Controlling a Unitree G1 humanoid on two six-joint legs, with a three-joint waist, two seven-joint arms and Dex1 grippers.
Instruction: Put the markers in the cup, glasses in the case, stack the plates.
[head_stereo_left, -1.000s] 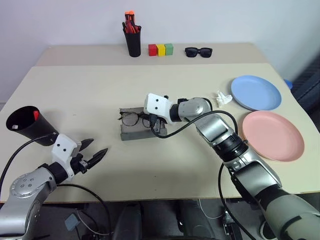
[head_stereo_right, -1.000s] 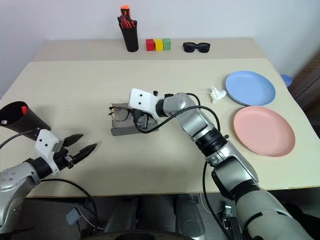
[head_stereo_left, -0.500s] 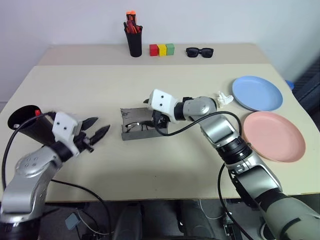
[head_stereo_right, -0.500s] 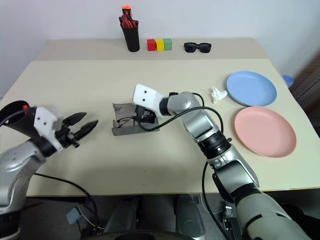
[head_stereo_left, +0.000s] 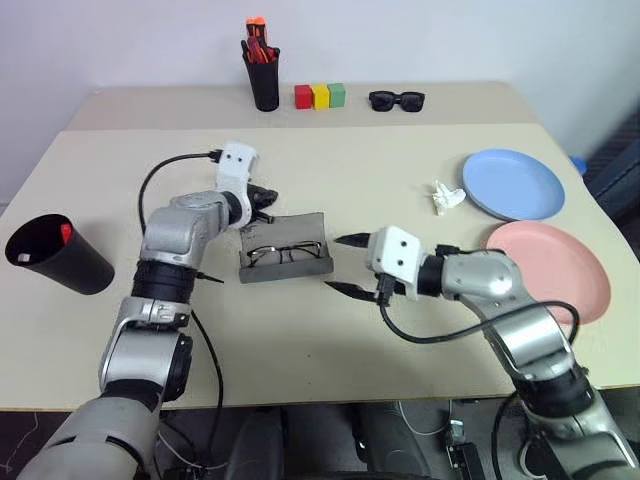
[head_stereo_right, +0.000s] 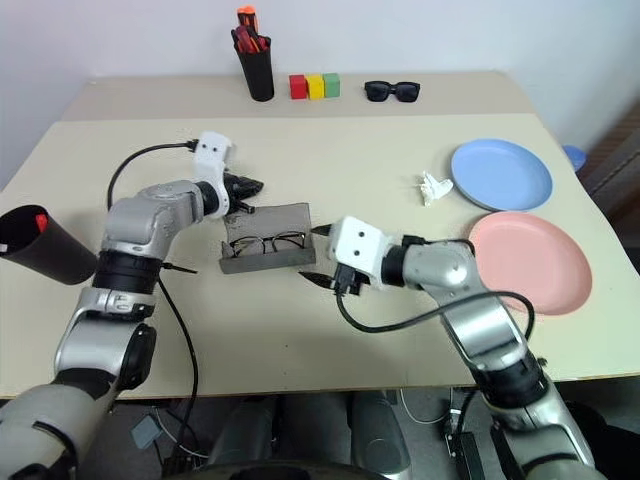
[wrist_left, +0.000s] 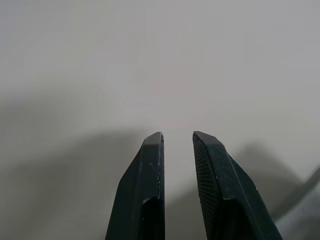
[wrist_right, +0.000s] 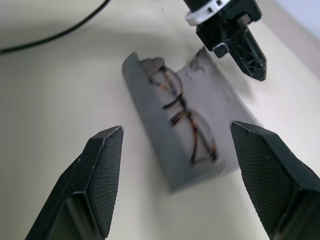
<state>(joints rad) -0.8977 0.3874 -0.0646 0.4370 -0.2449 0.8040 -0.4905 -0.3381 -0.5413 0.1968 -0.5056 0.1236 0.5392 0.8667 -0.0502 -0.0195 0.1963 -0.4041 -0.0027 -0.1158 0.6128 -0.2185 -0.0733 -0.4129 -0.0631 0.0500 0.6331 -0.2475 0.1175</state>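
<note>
The right gripper (head_stereo_left: 342, 263) is hovering just off the right end of the grey case (head_stereo_left: 287, 260), its two black fingers (wrist_right: 102, 175) spread wide and holding nothing. The glasses (head_stereo_left: 283, 253) are lying inside the case, lenses toward the front wall, framed between those spread fingers in the right wrist view.

The left gripper (head_stereo_left: 264, 202) is sitting at the case's far left corner, beside the raised flap; its fingers (wrist_left: 147, 190) are standing nearly together with a thin gap between them and nothing gripped (whether a tip is touching the felt cannot be told).

Out from the case, the black cup (head_stereo_left: 52, 254) is leaning near the table's left edge, well apart from both grippers, with a red cap of a marker (head_stereo_left: 65, 233) showing inside its mouth. On the right side the light blue plate (head_stereo_left: 512, 184) and the pink plate (head_stereo_left: 560, 270) are lying side by side, not stacked, with a small crumpled white scrap (head_stereo_left: 446, 196) just left of the blue one.

Along the far edge of the table (head_stereo_left: 400, 150) are standing a pen pot (head_stereo_left: 265, 84) of orange-red pens, three coloured blocks (head_stereo_left: 320, 96) and black sunglasses (head_stereo_left: 396, 100).
</note>
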